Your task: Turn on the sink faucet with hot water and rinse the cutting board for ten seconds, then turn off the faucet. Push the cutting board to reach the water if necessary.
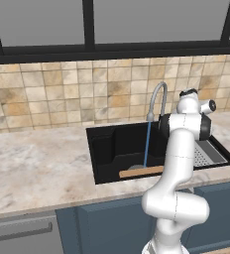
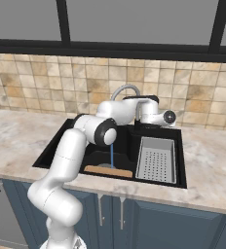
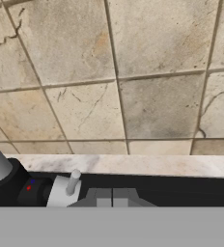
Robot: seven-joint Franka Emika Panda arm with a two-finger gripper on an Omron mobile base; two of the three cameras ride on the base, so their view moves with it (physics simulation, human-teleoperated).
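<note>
Faucet (image 1: 158,96): running, base hidden by arm. Water (image 1: 146,144) lands beside board (image 1: 141,172), whose right end is hidden. Gripper (image 3: 112,195): closed, empty, near handle (image 3: 73,181).

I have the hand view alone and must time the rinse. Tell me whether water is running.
Observer: Yes. A thin blue stream of water falls from the faucet into the sink.
Operator: Report where the cutting board lies.
Observer: The cutting board lies flat along the sink's near wall, and the stream comes down at its far edge.
Operator: Name what else is in the basin.
Observer: A grey perforated drain tray sits in its right part.
</note>
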